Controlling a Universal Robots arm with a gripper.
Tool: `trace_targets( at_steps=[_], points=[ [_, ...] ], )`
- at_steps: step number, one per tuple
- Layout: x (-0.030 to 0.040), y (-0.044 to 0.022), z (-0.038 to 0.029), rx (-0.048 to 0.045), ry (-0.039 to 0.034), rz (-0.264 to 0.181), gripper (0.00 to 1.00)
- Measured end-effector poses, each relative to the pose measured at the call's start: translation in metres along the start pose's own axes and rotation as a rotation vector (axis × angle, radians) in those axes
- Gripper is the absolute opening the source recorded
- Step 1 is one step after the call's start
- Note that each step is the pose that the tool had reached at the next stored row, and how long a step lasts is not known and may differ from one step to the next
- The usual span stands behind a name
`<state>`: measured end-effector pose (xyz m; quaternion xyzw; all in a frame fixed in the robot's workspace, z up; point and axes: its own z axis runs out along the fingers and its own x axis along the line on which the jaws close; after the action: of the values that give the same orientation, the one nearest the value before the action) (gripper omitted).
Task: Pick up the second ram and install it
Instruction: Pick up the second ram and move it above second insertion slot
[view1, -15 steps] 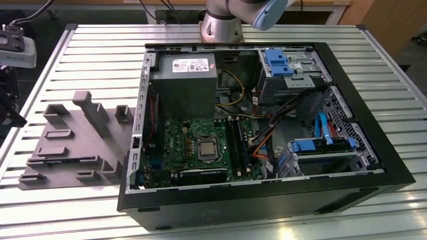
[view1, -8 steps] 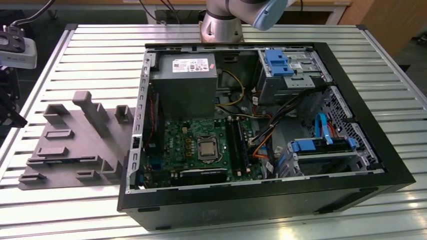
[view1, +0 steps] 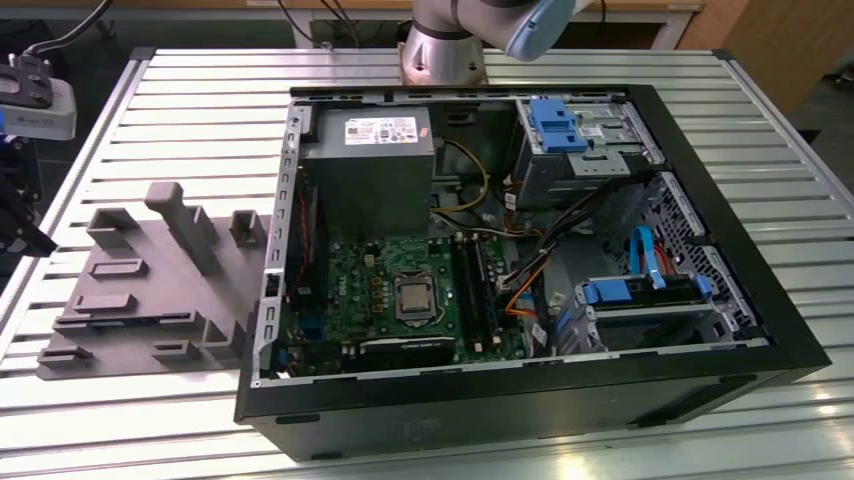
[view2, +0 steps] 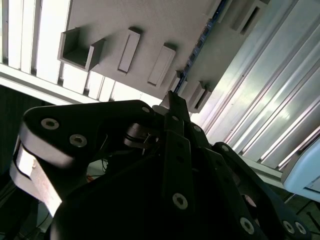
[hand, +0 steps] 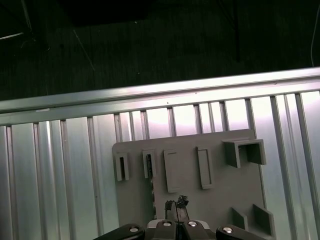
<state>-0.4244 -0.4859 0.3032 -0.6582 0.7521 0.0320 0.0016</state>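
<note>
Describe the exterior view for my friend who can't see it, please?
An open black computer case lies on a slatted metal table, showing its green motherboard, a grey power supply and blue drive brackets. On the exterior view's left, a grey holder plate with raised blocks sits beside the case. The robot arm stands beyond the case.

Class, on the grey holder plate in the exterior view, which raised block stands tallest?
The narrow upright post near the plate's far edge; the other blocks are low and squat beside it.
</note>
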Motion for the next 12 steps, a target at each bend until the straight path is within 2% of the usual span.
trace_targets(
  at_steps=[12],
  points=[
    [0.0001,-0.0001,0.0028,0.0000,0.0000,0.000,0.11]
  ],
)
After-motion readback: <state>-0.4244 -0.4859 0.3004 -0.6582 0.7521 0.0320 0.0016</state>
